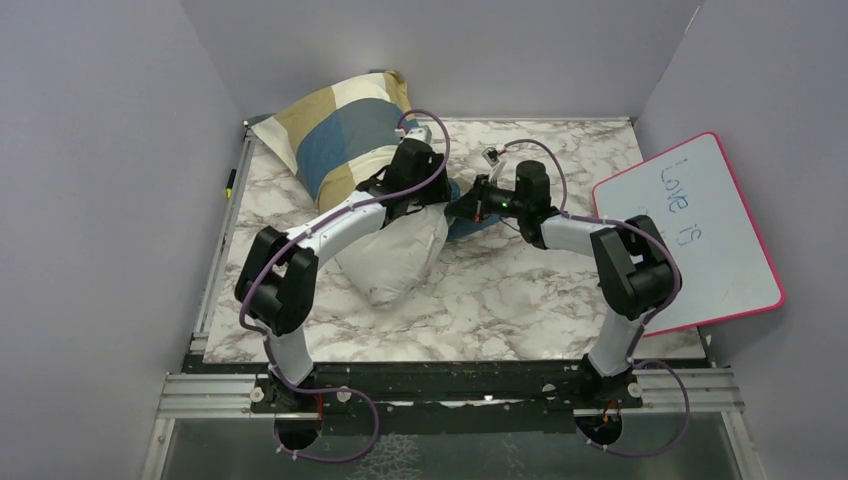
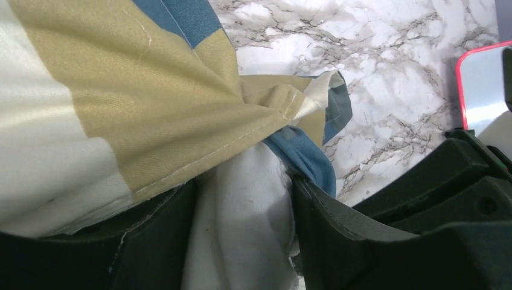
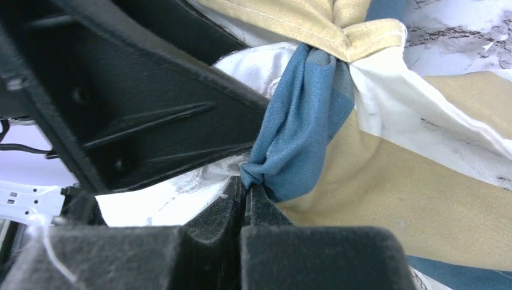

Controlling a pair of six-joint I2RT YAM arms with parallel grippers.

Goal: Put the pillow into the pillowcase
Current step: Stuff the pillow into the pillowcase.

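Grip first: the right end effector (image 3: 246, 199) is clenched on a blue fold of the pillowcase (image 3: 392, 181), seemingly to anchor its mouth; the left end effector (image 2: 244, 187) stands released around the pillow (image 2: 241, 248), which lies partly sheathed on the bench (image 1: 500, 300), white end out.

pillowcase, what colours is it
Blue, tan and cream blocks on the pillowcase; clearest in the top external view.

It was a lab test booth: plain lilac walls (image 1: 100, 200) boxed in a marble-patterned tabletop (image 1: 520, 300). Two robot arms (image 1: 330, 225) stood bolted to a metal frame (image 1: 460, 398) at the near edge, and a whiteboard (image 1: 690, 240) leaned at the right.
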